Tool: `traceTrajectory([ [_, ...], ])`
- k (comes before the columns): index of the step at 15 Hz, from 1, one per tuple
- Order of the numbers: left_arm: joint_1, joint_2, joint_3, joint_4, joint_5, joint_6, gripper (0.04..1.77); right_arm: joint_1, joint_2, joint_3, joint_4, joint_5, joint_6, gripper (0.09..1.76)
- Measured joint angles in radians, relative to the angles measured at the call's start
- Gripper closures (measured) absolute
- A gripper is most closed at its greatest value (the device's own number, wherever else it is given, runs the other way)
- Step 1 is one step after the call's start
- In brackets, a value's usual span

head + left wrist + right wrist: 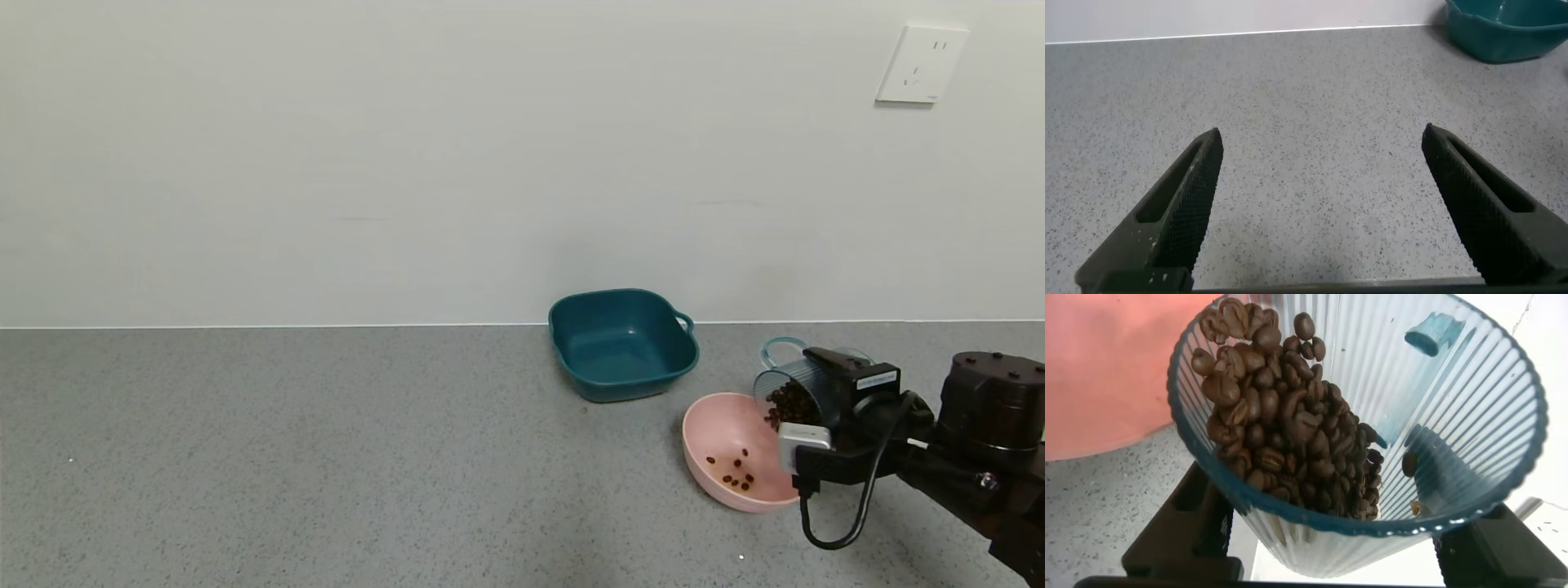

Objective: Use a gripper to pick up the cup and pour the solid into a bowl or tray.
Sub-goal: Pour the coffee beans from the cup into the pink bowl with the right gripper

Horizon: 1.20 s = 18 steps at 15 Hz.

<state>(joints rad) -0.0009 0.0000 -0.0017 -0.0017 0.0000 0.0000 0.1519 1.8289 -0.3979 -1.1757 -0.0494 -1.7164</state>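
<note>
My right gripper [820, 392] is shut on the ribbed blue-grey cup [796, 390] and holds it tipped on its side, its mouth over the right rim of the pink bowl [718, 425]. Dark brown beans [789, 403] are piled at the cup's mouth, and several beans [737, 472] lie in the bowl's bottom. In the right wrist view the cup [1437, 416] fills the picture, with the beans [1282, 425] heaped toward its rim and the pink bowl [1110, 367] behind. My left gripper [1323, 143] is open over bare counter, out of the head view.
A dark teal square basin [622, 343] with a handle stands behind the bowl near the wall; its corner shows in the left wrist view [1503, 28]. The clear ring-shaped thing [780, 349] at the cup is its own handle. The grey speckled counter [286, 457] stretches left.
</note>
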Motion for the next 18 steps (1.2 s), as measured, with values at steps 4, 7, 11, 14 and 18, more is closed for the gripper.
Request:
traceTrajectory([
  [4, 0.000, 0.000, 0.000, 0.000, 0.000, 0.000, 0.06, 0.000, -0.001, 0.002, 0.000, 0.000, -0.047, 0.49],
  [7, 0.000, 0.000, 0.000, 0.000, 0.000, 0.000, 0.06, -0.002, -0.003, 0.001, 0.000, 0.000, -0.075, 0.49],
  [11, 0.000, 0.000, 0.000, 0.000, 0.000, 0.000, 0.06, 0.001, -0.005, 0.001, -0.001, -0.024, -0.089, 0.49],
  [14, 0.000, 0.000, 0.000, 0.000, 0.000, 0.000, 0.06, 0.005, -0.007, 0.002, -0.003, -0.025, -0.113, 0.49],
  [18, 0.000, 0.000, 0.000, 0.000, 0.000, 0.000, 0.06, 0.007, -0.007, 0.001, -0.004, -0.027, -0.114, 0.49],
])
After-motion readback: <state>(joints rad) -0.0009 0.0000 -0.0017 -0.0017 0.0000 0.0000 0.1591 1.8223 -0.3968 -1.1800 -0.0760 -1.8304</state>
